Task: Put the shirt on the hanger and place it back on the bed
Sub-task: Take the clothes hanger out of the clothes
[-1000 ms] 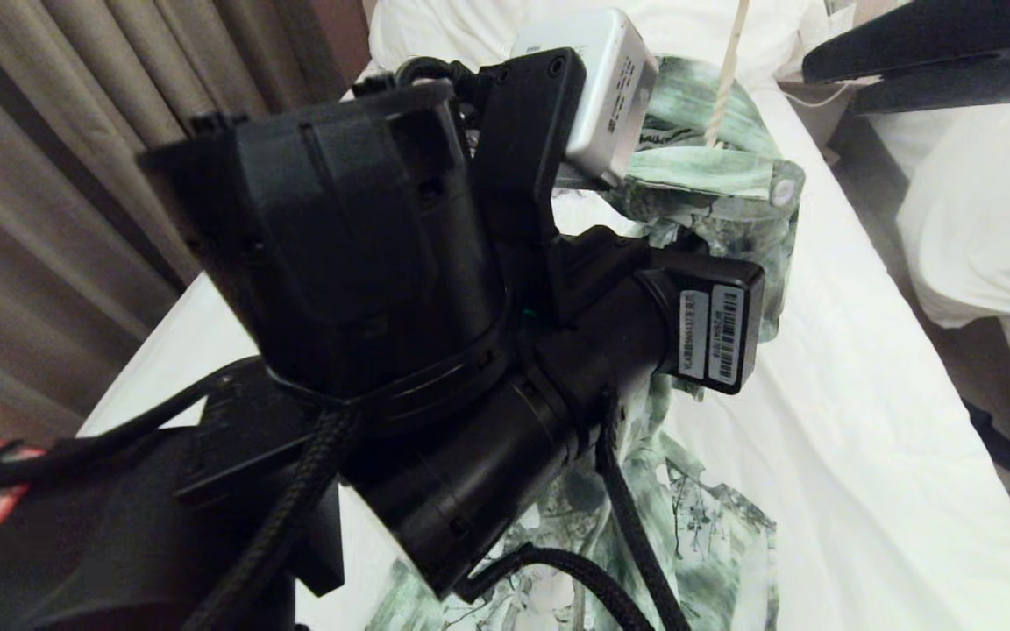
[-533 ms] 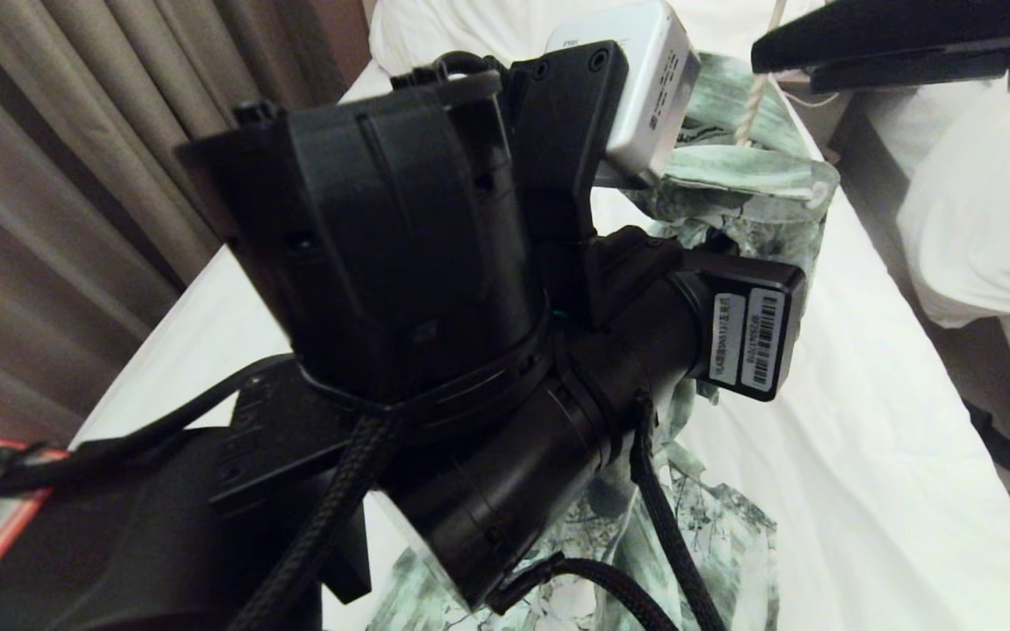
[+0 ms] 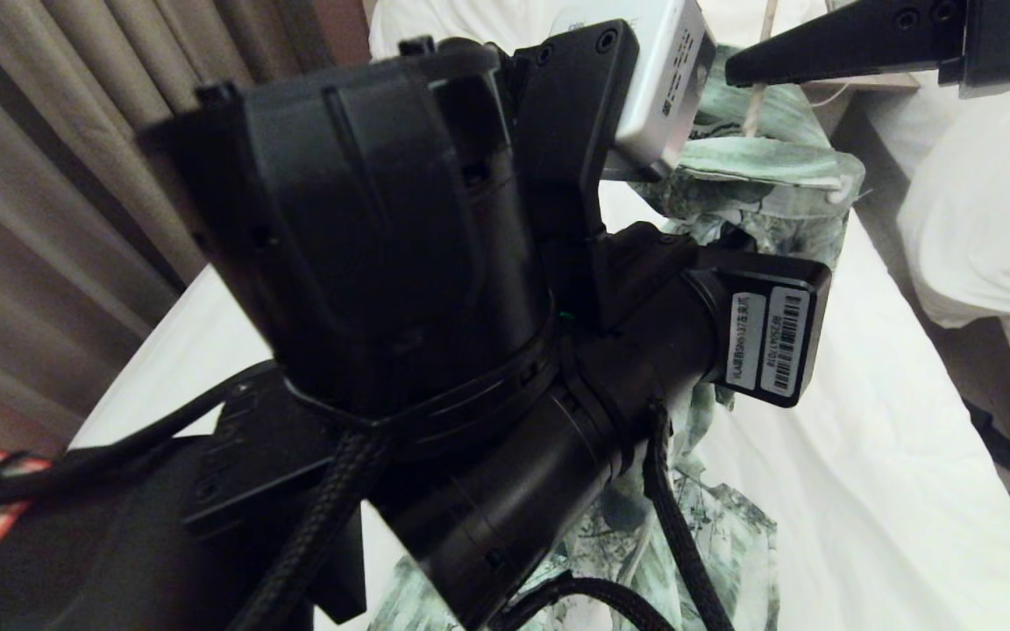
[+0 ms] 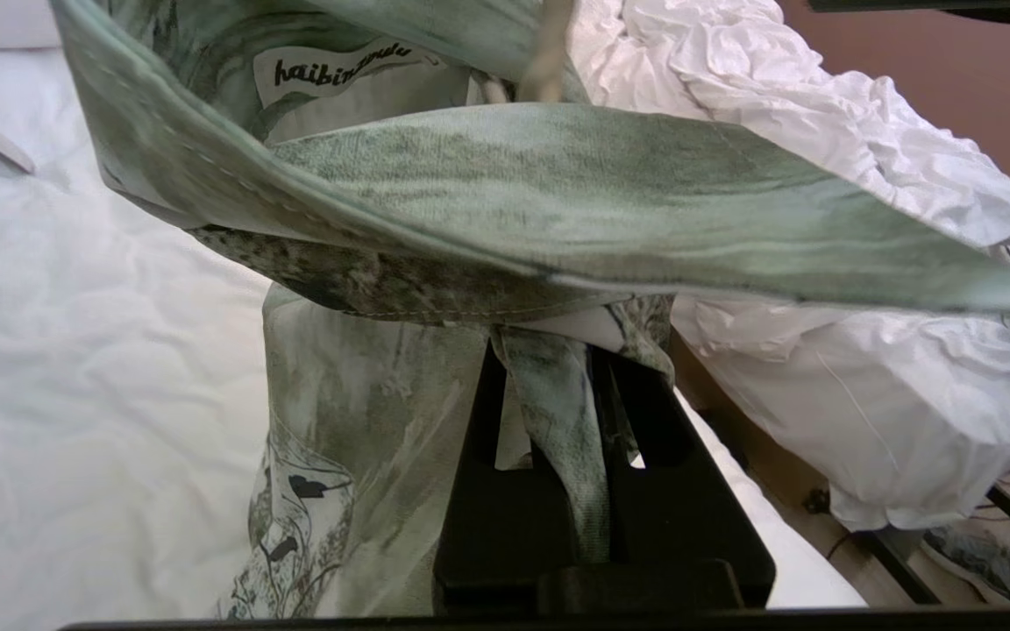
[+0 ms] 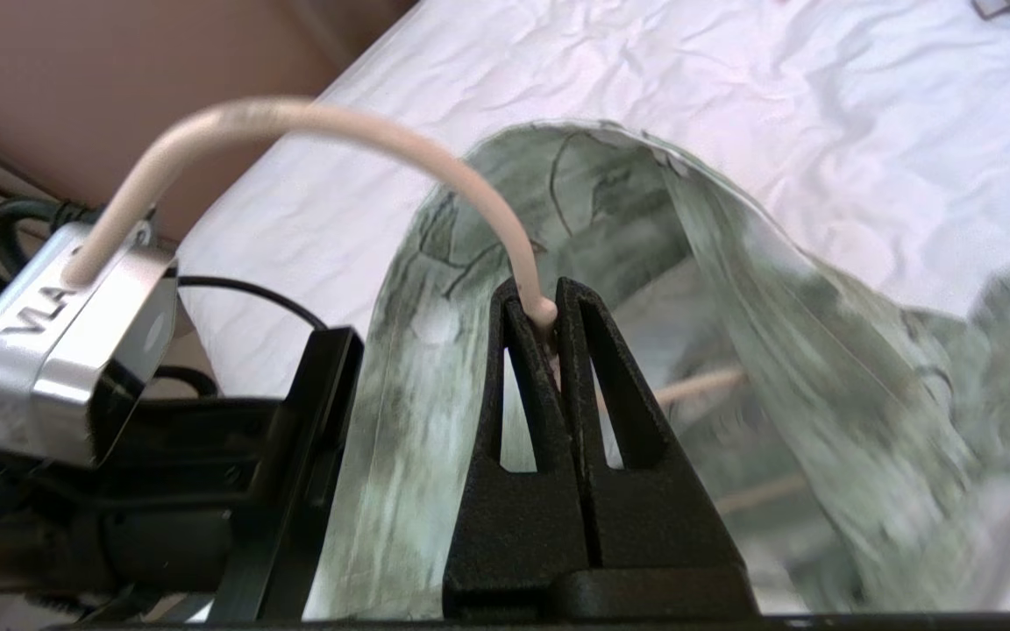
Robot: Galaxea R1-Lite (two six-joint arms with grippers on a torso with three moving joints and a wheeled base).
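Note:
The shirt (image 3: 764,166), pale green with dark leaves, hangs above the bed (image 3: 864,421), its tail trailing on the sheet. In the left wrist view my left gripper (image 4: 551,355) is shut on a fold of the shirt (image 4: 505,175) just under the collar. The cream hanger (image 3: 755,109) rises out of the collar. My right gripper (image 3: 733,74) comes in from the upper right. The right wrist view shows that gripper (image 5: 544,311) shut on the hanger (image 5: 312,112) at the foot of its hook, with the shirt (image 5: 645,228) draped behind.
My left arm (image 3: 400,289) fills the middle of the head view and hides much of the shirt. Curtains (image 3: 49,175) hang along the left. Another bed heaped with rumpled white bedding (image 3: 987,219) stands across a narrow aisle on the right.
The right gripper has come in from the right and shut on the hanger's hook. The left arm, holding the shirt, has shifted slightly rightward and up.

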